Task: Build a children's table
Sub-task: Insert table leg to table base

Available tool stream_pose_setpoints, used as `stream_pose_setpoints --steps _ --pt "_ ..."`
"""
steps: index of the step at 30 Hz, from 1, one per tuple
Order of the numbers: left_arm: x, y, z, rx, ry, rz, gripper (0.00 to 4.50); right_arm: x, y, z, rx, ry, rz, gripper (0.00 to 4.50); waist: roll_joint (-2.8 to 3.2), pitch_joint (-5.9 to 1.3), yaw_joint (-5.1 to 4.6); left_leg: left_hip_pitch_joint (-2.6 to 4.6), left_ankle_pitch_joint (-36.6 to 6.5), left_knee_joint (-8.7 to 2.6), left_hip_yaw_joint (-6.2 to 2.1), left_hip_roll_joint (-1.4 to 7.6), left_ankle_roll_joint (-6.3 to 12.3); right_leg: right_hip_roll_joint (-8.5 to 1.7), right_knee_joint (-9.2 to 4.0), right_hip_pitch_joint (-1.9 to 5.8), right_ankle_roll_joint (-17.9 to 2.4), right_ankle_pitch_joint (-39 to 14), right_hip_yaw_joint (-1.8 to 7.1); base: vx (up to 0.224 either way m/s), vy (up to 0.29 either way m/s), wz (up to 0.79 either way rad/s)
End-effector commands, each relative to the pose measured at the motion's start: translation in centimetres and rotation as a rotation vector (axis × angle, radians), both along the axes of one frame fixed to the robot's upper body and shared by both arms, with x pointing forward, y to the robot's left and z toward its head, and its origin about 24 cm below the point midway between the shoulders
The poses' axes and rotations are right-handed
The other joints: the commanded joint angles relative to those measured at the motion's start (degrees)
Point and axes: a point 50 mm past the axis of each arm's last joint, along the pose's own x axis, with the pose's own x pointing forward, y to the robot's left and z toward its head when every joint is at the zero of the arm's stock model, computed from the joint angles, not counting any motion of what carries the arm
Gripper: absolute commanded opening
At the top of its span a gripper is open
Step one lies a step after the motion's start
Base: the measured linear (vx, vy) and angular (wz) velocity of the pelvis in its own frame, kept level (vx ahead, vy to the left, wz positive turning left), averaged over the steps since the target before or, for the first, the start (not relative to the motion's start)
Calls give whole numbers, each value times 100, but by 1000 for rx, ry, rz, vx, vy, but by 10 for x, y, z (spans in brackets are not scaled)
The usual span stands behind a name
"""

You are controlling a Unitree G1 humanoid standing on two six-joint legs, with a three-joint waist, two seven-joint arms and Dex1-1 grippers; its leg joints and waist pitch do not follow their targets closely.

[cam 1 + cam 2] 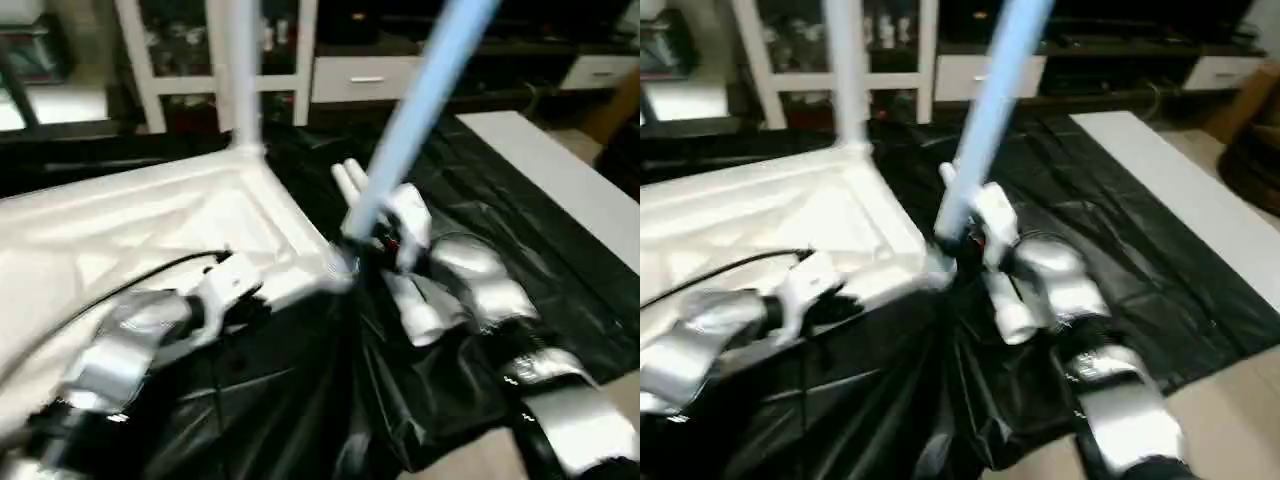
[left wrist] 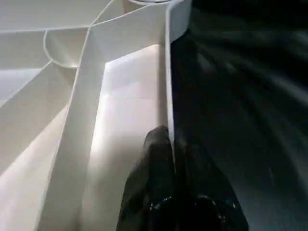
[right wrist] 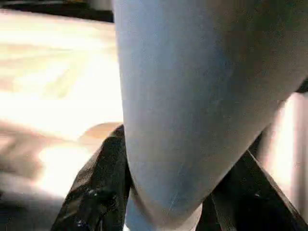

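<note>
Tabletop (image 1: 150, 230), white plastic, lies upside down on a black plastic sheet (image 1: 480, 200) spread over a work table, its ribbed underside facing up. One leg (image 1: 243, 70) stands upright in the far corner socket. The right gripper (image 3: 168, 192) has its black fingers (image 3: 96, 192) clamped on a second leg (image 1: 420, 110), which leans over the near corner socket (image 1: 340, 262). The left gripper (image 2: 171, 159) has its fingers pressed together on the tabletop's thin side wall (image 2: 168, 72). Two more legs (image 1: 400, 270) lie on the sheet beside the right gripper.
</note>
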Motion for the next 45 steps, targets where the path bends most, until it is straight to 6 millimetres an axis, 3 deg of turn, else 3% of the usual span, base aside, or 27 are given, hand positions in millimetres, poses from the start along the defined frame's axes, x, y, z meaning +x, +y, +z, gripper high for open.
stream_pose_setpoints --steps 1,3,6,8,14,15,20,21,23,26,27,29,30,33,34,37,41,43,45 --pt "-4 -14 -2 0 13 -14 0 -52 -36 -104 -302 486 -162 184 99 1 19 4 -2179 -443 -282 438 -216 -558 -614 -120 -1042 -2473 399 0 0 0" --pt "3 -35 0 -22 -5 77 0 -51 -10 -104 -338 483 -169 184 116 -6 -10 -47 -2114 -459 -280 441 -160 -540 -592 -105 -1031 -2319 400 0 0 0" --pt "6 -44 2 -29 -13 116 0 -51 7 -104 -364 493 -161 184 115 -14 18 -32 -2168 -458 -288 426 -146 -523 -611 -111 -947 -2310 378 0 0 0" --pt "6 -44 4 -24 -18 127 0 -51 13 -103 -369 498 -166 184 91 -12 -7 -52 -2278 -474 -307 424 -177 -516 -617 -114 -857 -2369 367 0 0 0" --pt "4 -38 3 16 -27 131 0 -47 21 -97 -322 494 -191 184 100 -3 -39 -30 -2752 -497 -369 413 -242 -532 -669 -192 -545 -2947 369 0 0 0" --pt "3 -36 3 21 -25 130 0 -45 22 -96 -299 492 -192 184 99 -8 -52 -55 -2743 -504 -378 412 -252 -530 -665 -175 -525 -2889 367 0 0 0" --pt "1 -31 3 32 -24 108 0 -40 28 -86 -165 491 -157 184 114 -31 -40 -85 -2464 -506 -343 424 -199 -520 -619 -139 -728 -2243 378 0 0 0" --pt "0 -30 3 23 -34 78 0 -39 30 -83 -124 496 -116 184 148 -33 -36 -91 -2385 -504 -333 421 -179 -515 -615 -127 -803 -2070 376 0 0 0" --pt "-2 -24 5 10 -41 18 0 -41 28 -79 -73 515 5 184 138 -52 -22 -106 -2213 -494 -319 424 -97 -506 -588 -84 -923 -1763 375 0 0 0" --pt "-5 -6 7 17 -38 -62 0 -46 13 -76 -65 534 181 184 153 -73 14 -102 -1624 -460 -256 434 103 -486 -507 -20 -1245 -843 372 21 -4 1" --pt "-6 3 9 23 -44 -112 0 -49 3 -75 -61 552 252 184 144 -100 33 -142 -1144 -430 -257 414 289 -476 -446 74 -1357 -298 354 73 -18 1" --pt "-9 16 11 27 -36 -165 0 -53 -10 -74 -55 581 323 184 181 -135 48 -92 -354 -369 -213 441 582 -474 -338 84 -1573 793 350 66 -18 1" --pt "-9 16 11 27 -36 -165 0 -53 -10 -74 -55 581 323 184 172 -121 60 -92 -185 -357 -201 434 668 -462 -329 83 -1618 1018 345 0 0 0" --pt "-8 48 17 49 -4 -180 0 -62 -41 -70 -47 657 427 184 163 -129 134 -35 273 -310 -177 428 916 -451 -255 127 -1758 1640 347 39 1 1" --pt "-8 54 18 62 -2 -180 0 -64 -47 -69 -46 675 449 184 137 -121 133 -26 312 -308 -165 432 949 -446 -247 122 -1772 1728 351 63 5 1" --pt "-7 68 21 90 -9 -174 0 -71 -63 -67 -47 722 502 184 132 -112 184 1 376 -308 -158 448 980 -462 -232 129 -1818 1703 353 0 0 0" --pt "-4 78 27 71 -23 -154 0 -80 -82 -65 -84 753 594 184 137 -84 338 47 243 -308 -117 506 801 -451 -228 110 -1812 1279 330 0 0 0" --pt "-4 79 27 70 -23 -152 0 -82 -85 -65 -103 748 605 184 111 -70 363 26 294 -306 -109 495 740 -462 -219 127 -1830 1267 344 0 0 0" --pt "-7 79 27 72 -8 -176 0 -83 -90 -70 -259 646 625 184 114 -63 376 24 223 -301 -102 488 655 -488 -225 116 -1813 1172 353 0 0 0"
